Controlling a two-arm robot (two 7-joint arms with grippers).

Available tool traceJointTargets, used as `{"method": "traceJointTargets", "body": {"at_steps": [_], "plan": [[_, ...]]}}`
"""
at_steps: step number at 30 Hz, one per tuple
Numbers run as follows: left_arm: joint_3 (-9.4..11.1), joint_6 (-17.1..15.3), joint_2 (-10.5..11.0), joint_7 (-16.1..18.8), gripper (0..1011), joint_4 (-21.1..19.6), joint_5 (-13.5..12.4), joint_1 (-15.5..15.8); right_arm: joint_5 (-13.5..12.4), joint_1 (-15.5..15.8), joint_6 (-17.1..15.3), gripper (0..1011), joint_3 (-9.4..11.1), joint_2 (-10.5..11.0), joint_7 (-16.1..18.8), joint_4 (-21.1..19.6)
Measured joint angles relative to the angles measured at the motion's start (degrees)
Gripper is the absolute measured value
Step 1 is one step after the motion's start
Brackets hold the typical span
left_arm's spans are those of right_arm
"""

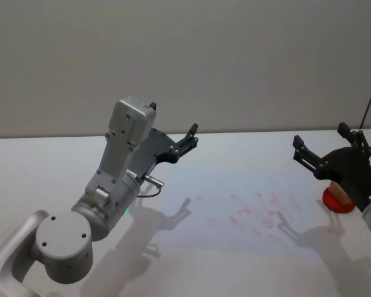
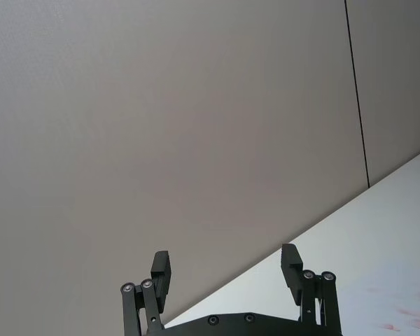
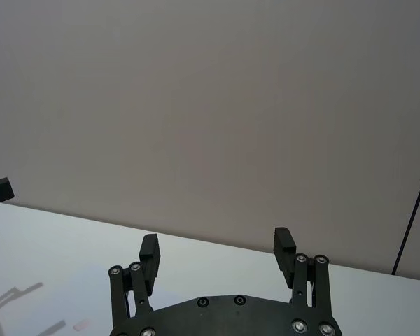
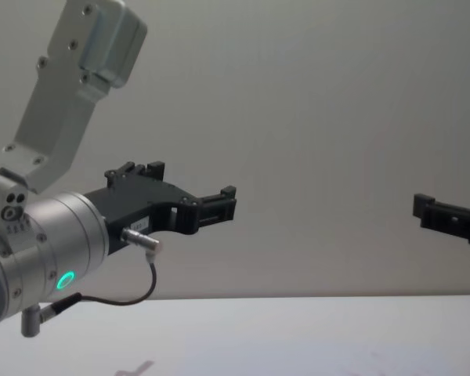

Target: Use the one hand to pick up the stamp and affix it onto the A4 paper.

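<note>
White counter [image 1: 62, 161] carries the A4 paper [image 1: 235, 189] at its middle. The paper is a thin sheet barely distinct from the surface, with faint red marks [image 1: 263, 210] scattered over its right half. The stamp [image 1: 338, 192] stands on a round red pad [image 1: 329, 202] near the counter's right edge, close to the paper's right side, tan top upward.

The right hand [image 1: 320, 141] is raised above the counter over the stamp and pad, partly covering them in the head view. Its fingers are spread wide with nothing between them; the right wrist view confirms the empty gap. It does not touch the stamp.

The left hand [image 1: 187, 137] is held up over the counter's left half, toward the far edge. Its fingers are likewise spread wide and empty, and it appears idle.

Task status — no step is complete, as judged here. The stamp has not been grasped and rests on its pad. Remaining steps:
- Lower the right hand around the stamp and close on it.
- Lift it and carry it left over the paper.
- Press it down.

Whether the existing red marks come from this stamp cannot be determined.
</note>
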State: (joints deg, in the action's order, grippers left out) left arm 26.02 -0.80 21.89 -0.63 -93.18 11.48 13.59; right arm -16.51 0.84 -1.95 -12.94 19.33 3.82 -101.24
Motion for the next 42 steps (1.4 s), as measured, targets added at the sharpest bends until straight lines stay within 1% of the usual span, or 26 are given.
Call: {"method": "traceJointTargets", "body": {"at_steps": [42], "plan": [[0.0, 0.0, 0.0, 0.0, 1001, 0.0, 0.0, 0.0, 0.0, -0.1, -0.1, 1001, 0.0, 0.0, 0.2, 0.2]]}}
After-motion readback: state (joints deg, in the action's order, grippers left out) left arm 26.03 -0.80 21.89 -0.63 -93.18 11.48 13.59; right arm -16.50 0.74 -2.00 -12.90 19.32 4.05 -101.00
